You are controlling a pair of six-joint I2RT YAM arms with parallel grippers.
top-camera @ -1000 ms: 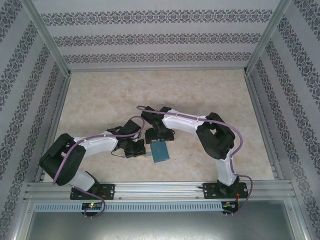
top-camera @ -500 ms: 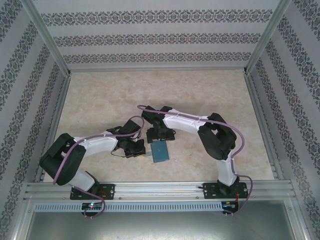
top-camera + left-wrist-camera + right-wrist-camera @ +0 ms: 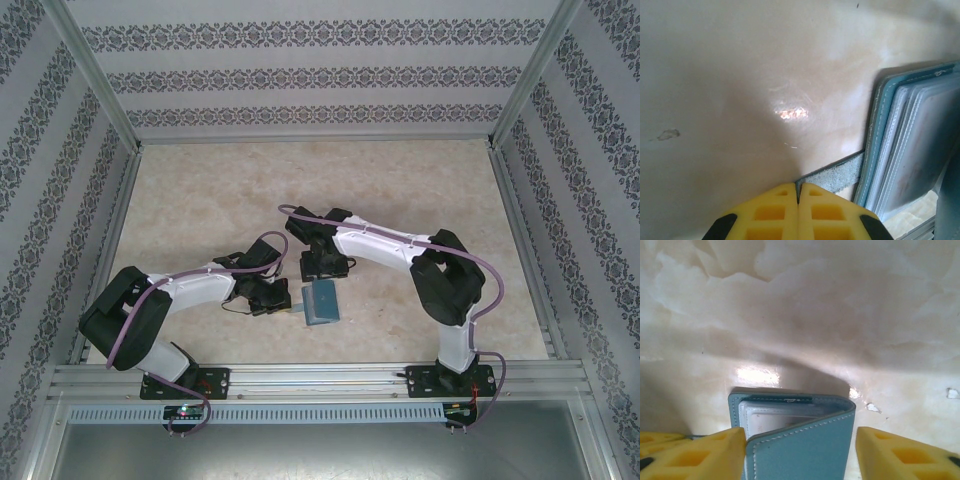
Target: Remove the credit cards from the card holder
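Half open, holding right gripper point(image 3: 800, 445) astride small teal-blue folding card holder point(image 3: 320, 303), lying at marbled table's point(image 3: 200, 200) six o'clock; gripping nothing. Pressing fully closed left gripper point(image 3: 798, 200) at grey closure tab point(image 3: 837, 175). Facing pale flat credit cards point(image 3: 777, 417) at three o'clock, long axis up and down.

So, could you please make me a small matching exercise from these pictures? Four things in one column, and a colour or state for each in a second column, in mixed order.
Column one:
1. left gripper
2. right gripper
3. card holder
4. table

Column two:
A. pale, marbled surface
B. teal-blue, lying between the two grippers
C. fingers pressed together
D. fingers apart, one on each side of the card holder

Pairs: 1-C, 2-D, 3-B, 4-A
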